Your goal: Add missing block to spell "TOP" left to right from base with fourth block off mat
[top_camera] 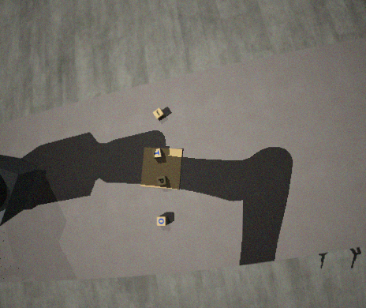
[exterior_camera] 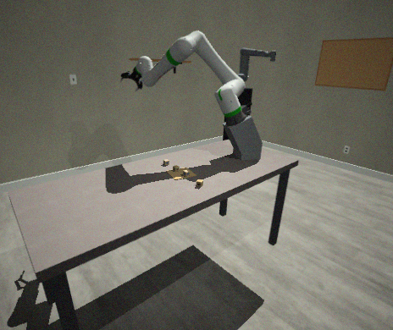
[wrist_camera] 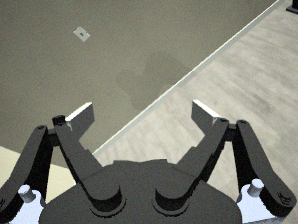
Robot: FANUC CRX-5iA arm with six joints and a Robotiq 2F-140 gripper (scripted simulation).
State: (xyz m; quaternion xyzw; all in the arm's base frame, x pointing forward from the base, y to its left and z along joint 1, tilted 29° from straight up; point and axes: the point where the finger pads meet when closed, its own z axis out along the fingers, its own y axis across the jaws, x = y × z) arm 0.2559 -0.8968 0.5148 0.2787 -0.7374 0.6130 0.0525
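Gripper: the black two-finger gripper (wrist_camera: 143,119) hangs high above the table, fingers spread wide with nothing between them, facing the wall and floor.
Mat: a small tan square mat (top_camera: 175,152) on the grey table top (top_camera: 254,118), mostly in the arm's shadow.
Blocks on mat: a small wooden cube with a blue T (top_camera: 158,152) at one edge and a small wooden cube with a P (top_camera: 162,181) near the other, a gap between them.
Missing letter: the small wooden cube with a blue O (top_camera: 161,221) lies off the mat, O upward, on the P side.
Fourth block: a plain-looking wooden cube (top_camera: 158,114) off the mat beyond the T; its letter is unreadable.
Handling: the O cube is likely light, rigid and fairly smooth.
Hold: pinch two opposite side faces from above, keeping the O level.
Risk: the gap looks tight; neighbours may be nudged.
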